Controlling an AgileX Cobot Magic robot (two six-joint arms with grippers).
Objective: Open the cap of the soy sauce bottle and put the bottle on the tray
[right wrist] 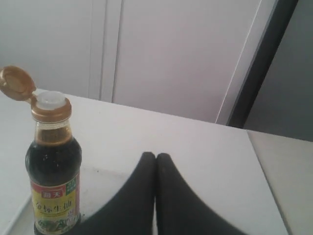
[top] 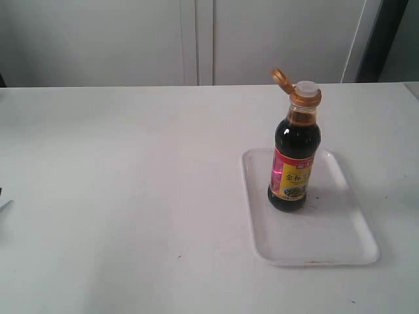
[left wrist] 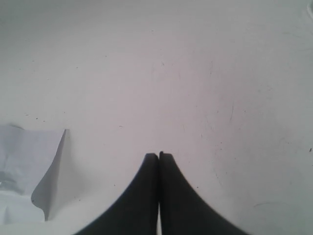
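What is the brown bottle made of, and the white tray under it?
The soy sauce bottle looks like clear glass or hard plastic; it shines and shows dark liquid inside. Its cap seems glossy golden plastic. The tray looks like smooth white plastic with a low rim.

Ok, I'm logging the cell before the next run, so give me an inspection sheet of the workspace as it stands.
Surface: white table, a few small dark marks.
Job's things: soy sauce bottle upright on the tray; cap flipped open, white spout exposed.
Clutter: crumpled white paper or plastic near the left claw.
Grippers: left claw shut, empty, over bare table; right claw shut, empty, apart from the bottle.
Cables: nothing seen.
Surroundings: pale wall panels, dark upright strip at right.
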